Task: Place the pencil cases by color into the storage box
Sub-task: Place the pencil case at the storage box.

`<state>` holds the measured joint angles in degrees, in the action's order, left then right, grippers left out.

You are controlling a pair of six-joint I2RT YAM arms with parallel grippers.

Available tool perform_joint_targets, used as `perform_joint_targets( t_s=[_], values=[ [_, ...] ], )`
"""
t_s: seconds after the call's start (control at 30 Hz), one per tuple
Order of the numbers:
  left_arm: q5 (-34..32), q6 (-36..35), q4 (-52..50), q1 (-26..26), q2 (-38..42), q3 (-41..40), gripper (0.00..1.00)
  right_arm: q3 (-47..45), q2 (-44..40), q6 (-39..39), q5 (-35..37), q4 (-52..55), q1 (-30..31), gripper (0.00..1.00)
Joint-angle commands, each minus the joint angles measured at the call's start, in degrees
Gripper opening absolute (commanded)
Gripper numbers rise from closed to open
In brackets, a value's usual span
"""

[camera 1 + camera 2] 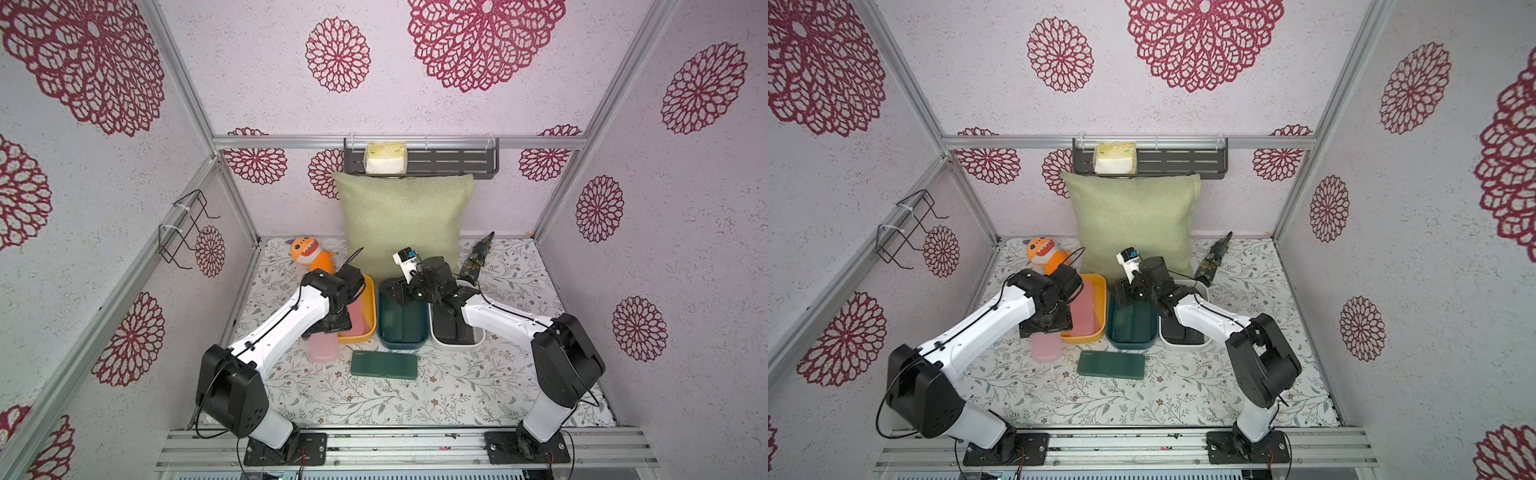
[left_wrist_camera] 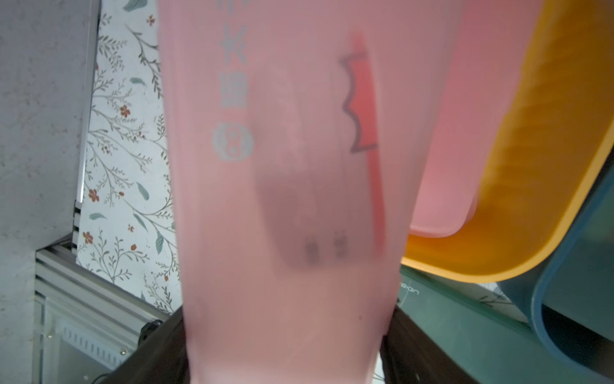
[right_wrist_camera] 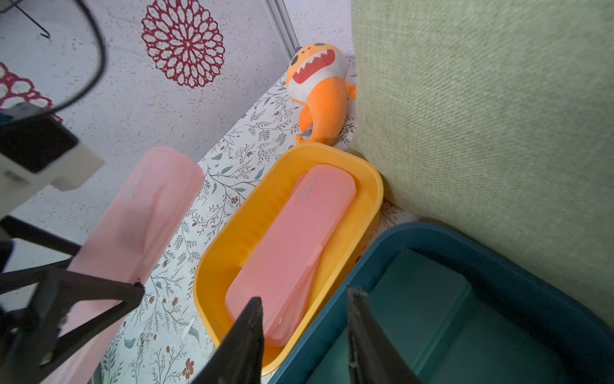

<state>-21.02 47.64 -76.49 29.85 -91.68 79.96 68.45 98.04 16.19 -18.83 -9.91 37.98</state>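
Pink pencil case (image 1: 324, 349) is my current piece. In both top views it hangs clamped in the left gripper (image 1: 332, 327), over the floral cloth (image 1: 374, 399) just outside the yellow tub (image 1: 355, 337) on the side toward the arm bases. A second pink case (image 1: 359, 318) lies inside the yellow tub. A dark green case (image 1: 383, 364) waits flat on the cloth near the yellow tub's front corner. The right gripper (image 1: 400, 293) hovers over the teal tub (image 1: 403, 343), which stands just beside the yellow tub.

From the left wrist, the held case fills the frame. Dark fingers (image 2: 418, 352) press its two long edges, so that grip is closed on it. The yellow tub's rim shows just beside the case.

From the right wrist, the right gripper's jaws stand apart with nothing between them. The held case is tilted and sits beside the yellow tub, not yet over it.

I judge this to be the carry of a pink case to the yellow tub. Next I need to swing it over the rim, line it up with the stored case, lower it and let go.
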Motion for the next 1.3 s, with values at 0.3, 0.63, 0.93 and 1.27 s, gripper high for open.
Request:
perform_joint_targets(
  t_s=[0.3,0.63,0.93,1.27],
  values=[
    [1.61,-12.52,5.26,-0.21,-16.48,16.36,0.79,-4.25,-8.8,0.27,-0.07,2.06,-3.48,0.44],
    [4.84,-11.63,9.46,-2.14,-22.41,17.89,0.79,-7.24,-11.68,0.25,1.41,3.13,-4.5,0.44],
    [6.78,-11.0,10.92,-2.25,-26.11,18.76,0.79,-8.41,-13.13,0.25,2.57,3.79,-4.79,0.44],
    [7.28,-10.68,12.41,-2.73,-28.37,19.62,0.79,-8.59,-13.93,-0.1,3.19,4.55,-4.93,0.44]
  ],
)
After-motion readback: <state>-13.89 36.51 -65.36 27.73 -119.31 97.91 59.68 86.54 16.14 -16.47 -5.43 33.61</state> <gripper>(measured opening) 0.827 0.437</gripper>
